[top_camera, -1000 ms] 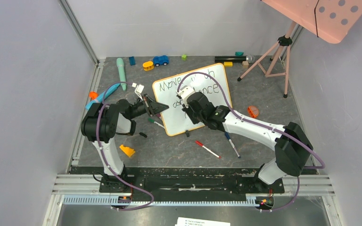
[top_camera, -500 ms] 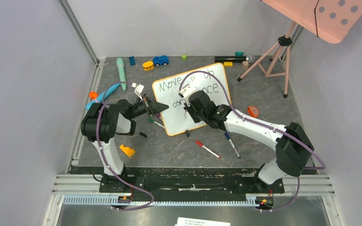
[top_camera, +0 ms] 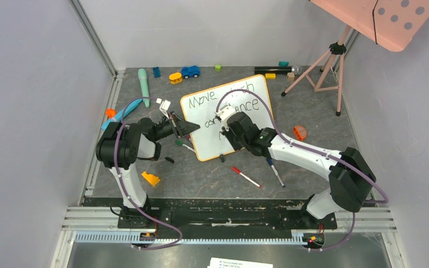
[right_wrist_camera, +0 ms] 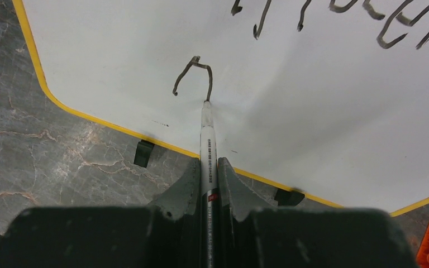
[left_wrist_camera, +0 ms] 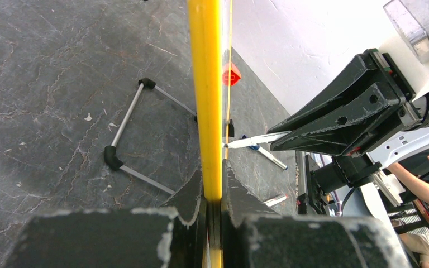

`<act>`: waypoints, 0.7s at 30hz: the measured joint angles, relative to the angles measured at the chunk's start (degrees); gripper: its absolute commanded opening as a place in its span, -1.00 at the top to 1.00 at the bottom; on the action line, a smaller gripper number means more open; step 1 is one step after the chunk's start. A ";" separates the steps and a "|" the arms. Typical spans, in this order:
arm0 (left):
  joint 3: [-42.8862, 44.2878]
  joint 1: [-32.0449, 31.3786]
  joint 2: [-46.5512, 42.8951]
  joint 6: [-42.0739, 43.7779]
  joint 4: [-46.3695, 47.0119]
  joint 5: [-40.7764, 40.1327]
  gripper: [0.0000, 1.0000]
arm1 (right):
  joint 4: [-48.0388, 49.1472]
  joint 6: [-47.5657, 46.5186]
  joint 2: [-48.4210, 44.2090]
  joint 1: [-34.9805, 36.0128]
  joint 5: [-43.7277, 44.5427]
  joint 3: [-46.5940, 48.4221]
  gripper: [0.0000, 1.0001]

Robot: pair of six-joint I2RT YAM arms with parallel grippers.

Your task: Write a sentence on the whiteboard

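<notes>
Your left gripper (left_wrist_camera: 213,192) has its fingers pressed together on the left edge of the whiteboard (top_camera: 205,142), pinching the yellow frame. The board sits slantwise in the middle of the grey table (top_camera: 201,178). Your right gripper (right_wrist_camera: 207,167) pinches a marker (right_wrist_camera: 207,134) between its fingers, the tip touching the white surface near the board's lower edge at the end of a small hooked stroke (right_wrist_camera: 192,70), while the sentence (top_camera: 200,101) runs in rows farther up, beginning "Move".
</notes>
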 measured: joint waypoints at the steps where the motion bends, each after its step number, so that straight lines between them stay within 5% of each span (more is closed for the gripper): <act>1: 0.00 0.00 0.00 0.00 0.00 0.02 0.96 | -0.09 0.04 -0.11 0.00 -0.13 -0.31 1.00; 21: 0.00 0.00 0.00 0.00 0.04 0.15 0.96 | 2.36 -0.26 -8.79 -1.05 1.05 -1.16 1.00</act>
